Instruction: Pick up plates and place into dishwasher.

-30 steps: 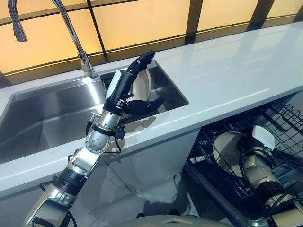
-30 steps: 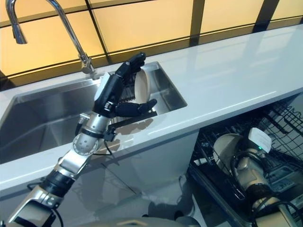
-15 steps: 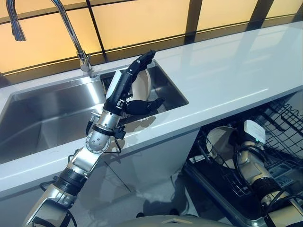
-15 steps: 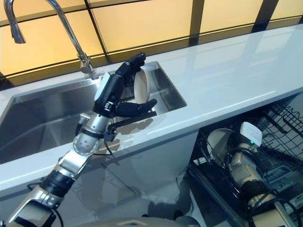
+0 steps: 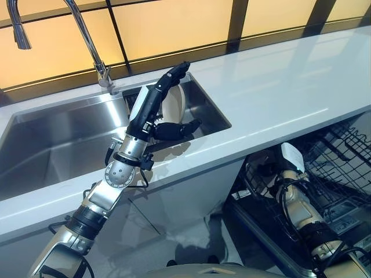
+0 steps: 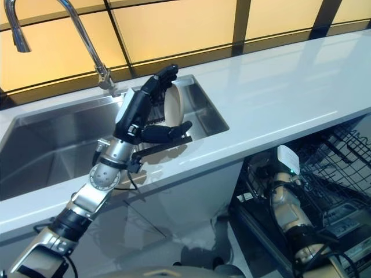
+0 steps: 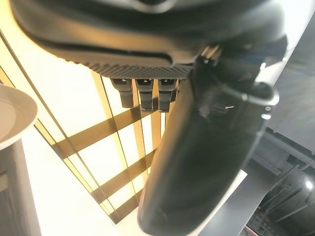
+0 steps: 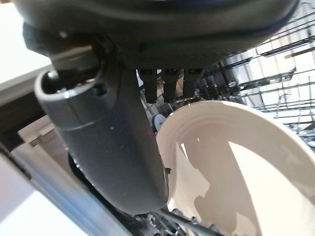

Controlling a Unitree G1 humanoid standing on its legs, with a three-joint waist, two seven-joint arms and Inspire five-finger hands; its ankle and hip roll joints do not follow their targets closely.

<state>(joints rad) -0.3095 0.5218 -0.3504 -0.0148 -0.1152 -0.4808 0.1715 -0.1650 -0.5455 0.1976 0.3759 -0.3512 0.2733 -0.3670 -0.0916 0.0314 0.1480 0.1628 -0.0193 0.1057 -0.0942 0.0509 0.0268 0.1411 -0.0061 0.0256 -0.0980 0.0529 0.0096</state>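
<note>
Right hand (image 8: 98, 123) releases the plate (image 8: 236, 167) on edge inside the dishwasher rack (image 5: 342, 156).

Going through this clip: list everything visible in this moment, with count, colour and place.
Plates: two, cream-white. The sink plate stands on edge at the sink's right end; the rack plate is at the dishwasher rack, right beside the right hand.
Sink: one, steel, set in the countertop.
Tap: one, chrome, behind the sink.
Countertop: one, white, running right from the sink.
Dishwasher rack: one, dark wire, pulled out below the countertop.
Wall panels: amber, with dark strips, behind the countertop.
Left hand: dark, open, at the sink plate.
Right hand: dark, low under the countertop edge by the rack.
</note>
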